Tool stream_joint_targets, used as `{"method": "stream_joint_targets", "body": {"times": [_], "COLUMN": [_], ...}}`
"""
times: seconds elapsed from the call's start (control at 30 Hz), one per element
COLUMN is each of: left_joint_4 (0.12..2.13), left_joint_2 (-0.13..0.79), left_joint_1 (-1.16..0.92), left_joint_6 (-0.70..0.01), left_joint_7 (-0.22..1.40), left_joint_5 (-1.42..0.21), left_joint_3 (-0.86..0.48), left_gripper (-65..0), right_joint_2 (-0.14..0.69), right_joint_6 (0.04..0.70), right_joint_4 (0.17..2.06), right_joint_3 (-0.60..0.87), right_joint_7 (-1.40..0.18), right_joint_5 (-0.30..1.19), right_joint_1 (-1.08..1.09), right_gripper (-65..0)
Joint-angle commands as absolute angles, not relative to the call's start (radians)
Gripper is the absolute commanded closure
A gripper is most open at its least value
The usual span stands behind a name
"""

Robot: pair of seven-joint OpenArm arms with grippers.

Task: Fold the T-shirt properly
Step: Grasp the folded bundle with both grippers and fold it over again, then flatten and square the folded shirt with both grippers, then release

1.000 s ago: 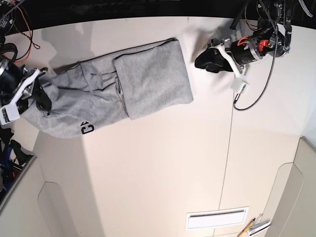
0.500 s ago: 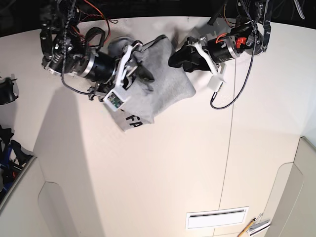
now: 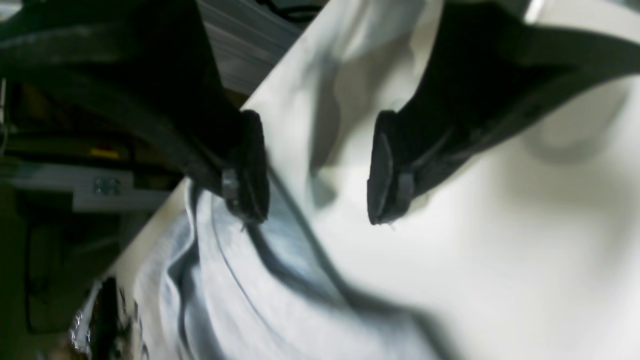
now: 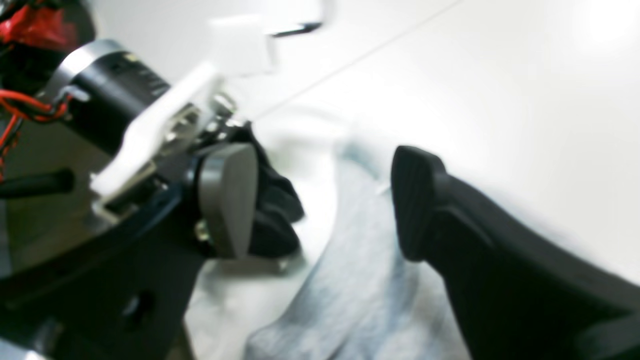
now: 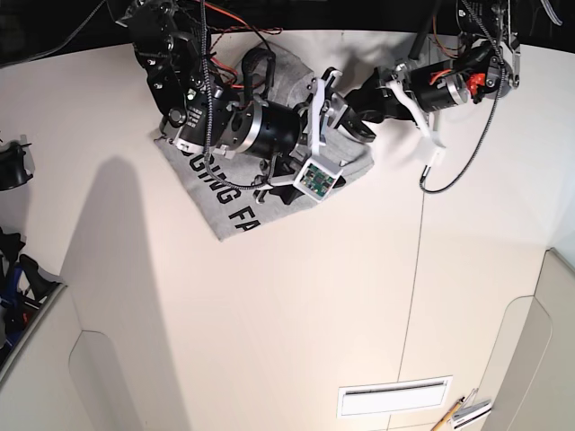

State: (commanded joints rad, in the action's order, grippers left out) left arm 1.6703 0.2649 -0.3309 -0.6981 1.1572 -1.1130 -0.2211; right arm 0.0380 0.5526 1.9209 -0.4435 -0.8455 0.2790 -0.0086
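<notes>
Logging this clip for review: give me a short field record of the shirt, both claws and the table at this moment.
garment: T-shirt, grey, folded over, black lettering facing up
right claw: open, above the shirt's cloth, gripping nothing
left claw: open, at the shirt's edge, one finger over the cloth
surface: white table
sharpness: both wrist views blurred

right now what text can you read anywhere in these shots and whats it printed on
"FA": black block letters on the T-shirt, near its lower corner in the base view.
A longer word above it, partly under the right arm's cables, seems to end "ING"; its start is hidden.
Dark marks on the shirt in the left wrist view are too blurred to read.
The green circuit board on the right arm bears nothing legible.
</notes>
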Motion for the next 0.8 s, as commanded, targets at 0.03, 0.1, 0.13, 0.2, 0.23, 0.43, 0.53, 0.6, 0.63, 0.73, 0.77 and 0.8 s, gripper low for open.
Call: {"method": "stream_joint_targets", "body": {"times": [0.03,0.1,0.13,0.2,0.23,0.43,0.53,0.6,0.63,0.73,0.77,0.8], "left_joint_4": [1.671,1.679,1.694,1.750,1.784,1.953,1.959,1.958,1.958,1.950,1.939,1.919], "left_joint_2": [0.273,0.287,0.289,0.289,0.289,0.288,0.286,0.265,0.252,0.224,0.224,0.224], "left_joint_1": [-0.331,-0.331,-0.331,-0.334,-0.334,-0.339,-0.338,-0.338,-0.338,-0.338,-0.338,-0.338], "left_joint_6": [-0.698,-0.698,-0.698,-0.698,-0.698,-0.698,-0.698,-0.698,-0.698,-0.698,-0.698,-0.698], "left_joint_7": [1.160,1.178,1.193,1.242,1.270,1.308,1.280,1.224,1.189,1.110,1.095,1.086], "left_joint_5": [-1.135,-1.177,-1.196,-1.244,-1.274,-1.275,-1.211,-1.114,-1.061,-0.945,-0.920,-0.898], "left_joint_3": [-0.255,-0.329,-0.364,-0.407,-0.410,-0.305,-0.164,-0.062,-0.016,0.097,0.128,0.153], "left_gripper": [-35.5,-35.0,-31.1,-16.9,-11.4,0.0,0.0,0.0,0.0,0.0,0.0,0.0], "right_joint_2": [0.038,0.038,0.038,0.038,0.038,0.038,0.039,0.038,0.038,0.038,0.038,0.038], "right_joint_6": [0.552,0.540,0.528,0.502,0.481,0.429,0.430,0.430,0.433,0.485,0.495,0.502], "right_joint_4": [1.923,1.933,1.937,1.939,1.939,1.897,1.787,1.678,1.621,1.456,1.404,1.353], "right_joint_3": [-0.437,-0.401,-0.369,-0.276,-0.223,0.015,0.041,0.041,0.041,0.038,0.035,0.029], "right_joint_7": [-0.854,-0.864,-0.863,-0.833,-0.815,-0.800,-0.768,-0.742,-0.735,-0.727,-0.718,-0.706], "right_joint_5": [0.280,0.279,0.280,0.279,0.279,0.280,0.279,0.275,0.276,0.277,0.277,0.277], "right_joint_1": [-0.006,-0.006,-0.006,-0.006,-0.006,0.055,0.109,0.162,0.194,0.280,0.302,0.321], "right_gripper": [-41.6,-41.5,-41.5,-32.4,-22.4,0.0,0.0,0.0,0.0,0.0,0.0,0.0]}}
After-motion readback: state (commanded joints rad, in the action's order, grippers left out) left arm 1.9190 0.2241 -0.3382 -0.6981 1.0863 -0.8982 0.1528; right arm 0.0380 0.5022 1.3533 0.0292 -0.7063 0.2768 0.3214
